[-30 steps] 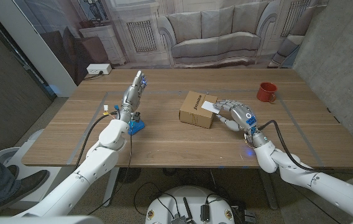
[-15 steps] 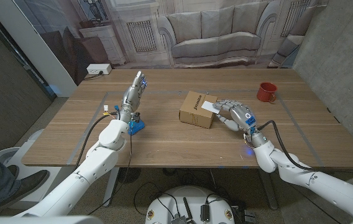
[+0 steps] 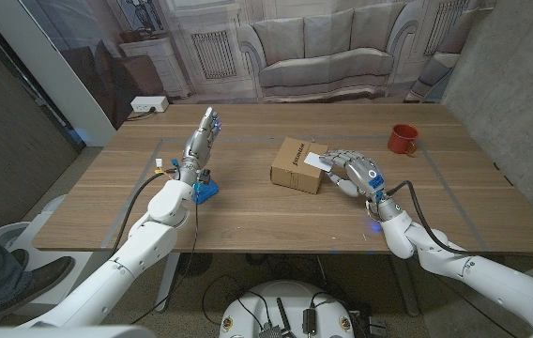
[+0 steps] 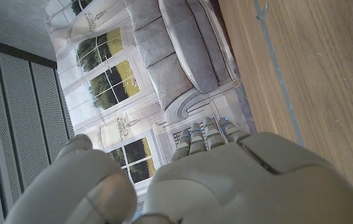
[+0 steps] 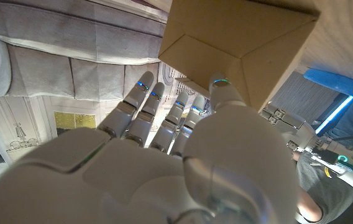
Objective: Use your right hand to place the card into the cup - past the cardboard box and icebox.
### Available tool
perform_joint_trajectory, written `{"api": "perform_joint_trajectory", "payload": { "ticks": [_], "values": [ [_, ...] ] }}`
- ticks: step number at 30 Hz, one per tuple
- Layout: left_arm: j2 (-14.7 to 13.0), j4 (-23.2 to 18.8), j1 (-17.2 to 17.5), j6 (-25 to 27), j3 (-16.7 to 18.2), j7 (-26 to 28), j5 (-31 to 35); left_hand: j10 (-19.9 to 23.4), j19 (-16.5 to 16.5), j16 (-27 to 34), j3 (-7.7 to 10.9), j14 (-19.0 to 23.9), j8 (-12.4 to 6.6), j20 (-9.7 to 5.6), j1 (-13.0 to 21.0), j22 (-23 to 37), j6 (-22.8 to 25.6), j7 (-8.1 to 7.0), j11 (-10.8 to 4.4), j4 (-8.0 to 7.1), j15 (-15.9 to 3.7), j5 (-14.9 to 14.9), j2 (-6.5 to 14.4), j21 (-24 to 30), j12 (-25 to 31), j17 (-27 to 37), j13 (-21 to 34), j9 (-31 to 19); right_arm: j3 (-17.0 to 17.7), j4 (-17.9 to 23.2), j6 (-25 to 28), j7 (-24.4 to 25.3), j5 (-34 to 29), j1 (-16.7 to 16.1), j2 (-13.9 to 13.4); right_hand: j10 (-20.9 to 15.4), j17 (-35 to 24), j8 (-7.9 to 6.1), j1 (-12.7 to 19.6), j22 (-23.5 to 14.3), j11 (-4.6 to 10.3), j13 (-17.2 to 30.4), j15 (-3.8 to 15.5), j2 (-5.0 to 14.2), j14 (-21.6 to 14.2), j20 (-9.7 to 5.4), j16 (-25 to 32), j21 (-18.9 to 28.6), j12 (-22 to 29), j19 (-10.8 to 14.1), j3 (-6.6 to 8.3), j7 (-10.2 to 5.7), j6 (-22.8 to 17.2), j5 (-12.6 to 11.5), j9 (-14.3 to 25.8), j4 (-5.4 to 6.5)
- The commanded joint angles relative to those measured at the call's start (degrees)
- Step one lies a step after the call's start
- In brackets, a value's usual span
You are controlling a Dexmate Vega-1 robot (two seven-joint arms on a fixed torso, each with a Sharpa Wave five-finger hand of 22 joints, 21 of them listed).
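A white card (image 3: 315, 160) lies on the right end of the cardboard box (image 3: 296, 165) at mid-table. My right hand (image 3: 353, 173) is just right of the box, its fingers stretched out to the card's edge and nothing gripped. In the right wrist view the fingers (image 5: 140, 111) reach along the box (image 5: 238, 43) and the thumb tip is against its corner. The red cup (image 3: 402, 139) stands at the far right, beyond my right hand. My left hand (image 3: 203, 139) is raised at the left with fingers straight and nothing in it, also seen from behind as the left hand (image 4: 214, 174).
A small blue object (image 3: 205, 191) sits on the table beside my left forearm, with a small yellow bit (image 3: 159, 166) near it. A white power strip (image 3: 148, 104) lies on the table at its far left corner. A person's leg and shoe (image 3: 22, 282) show at bottom left.
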State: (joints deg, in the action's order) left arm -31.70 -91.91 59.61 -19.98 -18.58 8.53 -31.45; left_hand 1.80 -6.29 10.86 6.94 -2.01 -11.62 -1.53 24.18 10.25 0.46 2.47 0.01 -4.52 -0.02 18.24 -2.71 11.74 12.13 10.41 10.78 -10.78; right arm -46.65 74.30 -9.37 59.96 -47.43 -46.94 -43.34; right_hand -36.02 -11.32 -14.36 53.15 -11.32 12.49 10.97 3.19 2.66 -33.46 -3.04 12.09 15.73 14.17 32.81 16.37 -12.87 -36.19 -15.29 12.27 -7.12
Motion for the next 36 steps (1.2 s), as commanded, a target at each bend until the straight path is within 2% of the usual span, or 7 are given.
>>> {"api": "perform_joint_trajectory", "payload": {
  "ticks": [1, 2, 10, 18, 32, 36],
  "values": [
    [0.04, 0.19, 0.21, -0.3, 0.2, -0.06, -0.26, 0.15, -0.18, 0.02, -0.2, -0.28, 0.18, 0.09, 0.21, 0.19, 0.3, -0.11, 0.03, -0.15, -0.03, -0.04, 0.01, -0.1, -0.25, 0.17, 0.3, -0.09, -0.56, -0.77, -0.34, 1.59, 0.07, 0.66, 0.19, -2.03, -0.25, -0.86, 0.54, -0.29, -0.06, 0.24, 8.37, 0.86, -1.67, -6.38, 0.21, 0.51, 0.39, 0.9, 0.42, 0.06, -2.19, 0.19, 0.34, 0.1],
    [0.11, 0.29, 0.2, -0.42, 0.21, -0.08, -0.29, 0.17, -0.17, 0.01, -0.21, -0.3, 0.19, 0.08, 0.22, 0.19, 0.29, -0.08, -0.01, -0.15, 0.02, -0.04, 0.02, -0.1, -0.25, 0.17, 0.3, -0.09, -0.57, -0.73, -0.36, 1.75, 0.06, 0.65, 0.16, -3.95, -0.13, -1.55, 1.02, -0.33, -0.05, 0.33, 8.32, 1.09, -2.46, -6.39, 0.24, 0.68, 0.88, 1.39, 0.36, 0.03, -3.97, 0.53, 0.53, -0.08],
    [0.31, 0.44, 0.44, -0.97, 0.25, -0.15, -0.36, 0.19, -0.15, 0.01, -0.3, -0.3, 0.19, 0.1, 0.25, 0.19, 0.27, -0.03, 0.06, -0.16, 0.07, -0.04, 0.05, -0.1, -0.24, 0.17, 0.3, -0.09, -0.53, -0.44, -0.67, 2.61, 0.17, 0.58, 0.13, -6.65, -0.2, -2.43, 1.93, -0.45, -0.02, 0.33, 8.43, 2.37, -5.49, -6.82, 0.83, 1.3, 1.35, 2.9, 0.51, -0.02, -6.98, 1.21, 0.53, -0.1],
    [0.21, 0.07, 0.96, -1.09, 0.41, 0.11, -0.31, 0.13, -0.17, 0.02, -0.4, -0.28, 0.17, 0.12, 0.27, 0.19, 0.33, 0.01, 0.09, -0.17, 0.05, -0.05, 0.08, -0.11, -0.26, 0.17, 0.3, -0.09, -0.26, -0.38, -1.54, 2.5, 0.73, 1.18, 0.35, -9.14, -0.29, -3.17, 2.39, -0.56, -0.02, 0.32, 8.33, 2.84, -7.81, -6.93, 1.18, 1.76, 1.74, 3.9, 0.3, -0.05, -9.61, 1.93, 0.45, -0.1],
    [0.43, 0.13, 1.32, -1.66, 0.51, 0.23, -0.25, 0.13, -0.17, 0.01, -0.56, -0.3, 0.2, 0.14, 0.31, 0.2, 0.28, 0.02, 0.12, -0.18, 0.01, -0.05, 0.13, -0.12, -0.27, 0.17, 0.3, -0.09, 0.28, 1.15, -2.63, 3.57, 0.42, 0.65, -0.17, -10.78, -0.39, -3.42, 1.81, -0.72, -0.03, 0.23, 8.22, 3.61, -9.32, -7.17, 1.18, 2.1, 1.71, 4.51, -0.17, -0.09, -11.31, 2.61, 0.28, 0.66],
    [0.56, 0.28, 1.2, -1.89, 0.49, 0.07, -0.3, 0.19, -0.16, 0.01, -0.59, -0.32, 0.2, 0.1, 0.33, 0.2, 0.28, -0.02, 0.0, -0.18, 0.1, -0.05, 0.15, -0.12, -0.24, 0.17, 0.3, -0.09, 0.54, 1.59, -2.91, 3.81, 0.38, 0.36, -0.33, -11.36, -0.4, -3.38, 2.01, -0.8, -0.02, 0.21, 8.7, 4.47, -9.63, -7.32, 1.06, 2.2, 1.68, 4.63, 0.05, -0.11, -11.65, 2.74, 0.21, 0.81]
  ]
}}
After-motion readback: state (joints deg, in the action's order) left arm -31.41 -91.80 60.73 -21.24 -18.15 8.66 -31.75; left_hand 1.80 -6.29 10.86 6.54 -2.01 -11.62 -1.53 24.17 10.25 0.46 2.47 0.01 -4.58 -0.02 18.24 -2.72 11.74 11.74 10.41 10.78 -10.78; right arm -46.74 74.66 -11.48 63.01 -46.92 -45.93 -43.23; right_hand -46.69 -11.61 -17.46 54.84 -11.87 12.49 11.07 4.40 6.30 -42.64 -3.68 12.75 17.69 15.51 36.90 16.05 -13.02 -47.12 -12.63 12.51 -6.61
